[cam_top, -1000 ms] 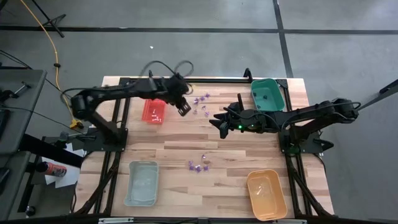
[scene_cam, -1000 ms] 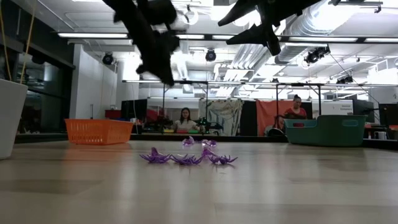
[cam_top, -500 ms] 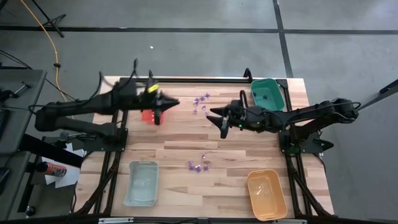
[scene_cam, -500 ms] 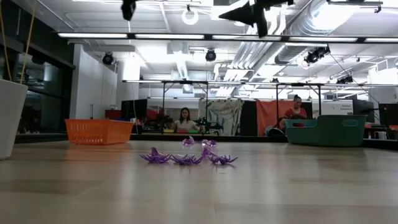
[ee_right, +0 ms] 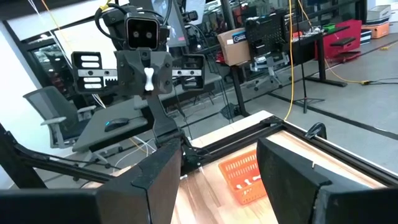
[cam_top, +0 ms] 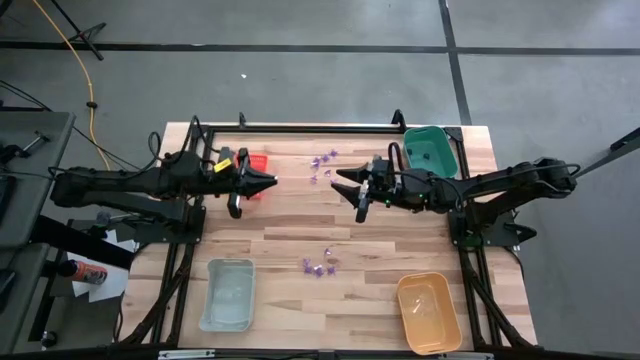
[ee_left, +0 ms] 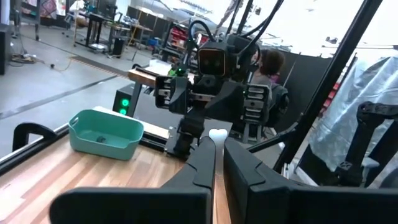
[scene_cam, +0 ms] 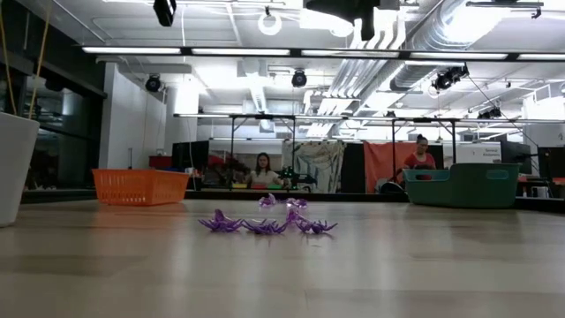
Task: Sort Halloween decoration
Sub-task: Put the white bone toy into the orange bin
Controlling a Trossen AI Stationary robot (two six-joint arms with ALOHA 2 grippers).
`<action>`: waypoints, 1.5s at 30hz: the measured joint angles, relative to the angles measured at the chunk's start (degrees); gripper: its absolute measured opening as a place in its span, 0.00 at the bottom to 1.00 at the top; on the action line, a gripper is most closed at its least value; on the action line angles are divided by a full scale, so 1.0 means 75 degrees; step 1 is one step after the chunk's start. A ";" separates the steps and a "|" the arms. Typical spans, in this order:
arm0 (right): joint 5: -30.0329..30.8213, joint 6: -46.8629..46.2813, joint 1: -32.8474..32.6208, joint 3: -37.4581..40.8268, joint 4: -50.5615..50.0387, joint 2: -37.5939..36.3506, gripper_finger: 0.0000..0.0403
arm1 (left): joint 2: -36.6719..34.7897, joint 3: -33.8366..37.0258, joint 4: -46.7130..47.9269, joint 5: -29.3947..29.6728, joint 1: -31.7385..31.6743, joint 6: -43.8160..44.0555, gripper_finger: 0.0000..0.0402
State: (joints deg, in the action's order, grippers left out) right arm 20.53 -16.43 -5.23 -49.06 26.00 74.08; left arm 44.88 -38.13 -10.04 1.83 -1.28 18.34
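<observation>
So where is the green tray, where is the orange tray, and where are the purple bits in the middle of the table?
green tray (cam_top: 431, 152), high view, on its floor.
orange tray (cam_top: 429, 312), high view, on its floor.
purple pieces (cam_top: 319, 266), high view, middle of the small cluster.

Two dark arms, yellow-tagged left wrist

Left end effector (cam_top: 268, 182) swung level, facing right

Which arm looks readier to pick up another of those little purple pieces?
Probably the right: the right gripper is open beside the purple pieces, while the left gripper is shut on a whitish piece.
</observation>
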 joint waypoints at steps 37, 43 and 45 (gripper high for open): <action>0.0298 -0.0449 0.0102 0.0000 -0.0359 0.0000 0.51 | 0.2485 -0.0009 0.6768 0.1629 -0.3998 0.1874 0.01; 0.0301 -0.1075 0.0102 0.0000 -0.0758 0.0000 0.51 | 0.3471 -0.0009 0.6757 0.1487 -0.4100 0.1586 0.03; 0.0301 -0.1271 0.0102 0.0000 -0.0951 0.0000 0.51 | 0.3702 -0.0009 0.6746 0.1375 -0.4100 0.1528 0.03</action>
State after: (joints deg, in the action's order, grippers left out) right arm 22.79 -25.96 -4.47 -49.06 18.87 74.08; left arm 72.65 -38.20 40.55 12.14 -32.03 29.81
